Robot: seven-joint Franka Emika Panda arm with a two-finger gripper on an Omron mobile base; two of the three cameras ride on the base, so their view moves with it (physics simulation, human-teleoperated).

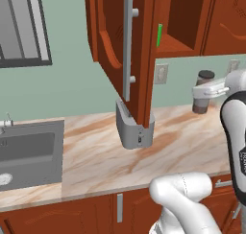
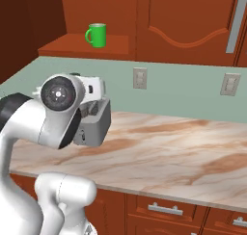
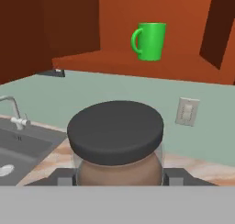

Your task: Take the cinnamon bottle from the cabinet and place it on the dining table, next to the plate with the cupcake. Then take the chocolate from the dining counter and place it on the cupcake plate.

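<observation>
My tool (image 1: pixel 205 91) is clamped narrow on the cinnamon bottle (image 3: pixel 117 142), held upright in the air above the marbled tabletop (image 1: pixel 96 151), clear of the cabinet (image 1: pixel 144 51). I judge the carry to the dining table comes next: keep it level and swing away gently. Left of it stands a grey toaster (image 1: pixel 134 127) under the open cabinet door, which could catch my arm. Far back, a green cup (image 3: pixel 149 41) sits on the cabinet shelf.
</observation>
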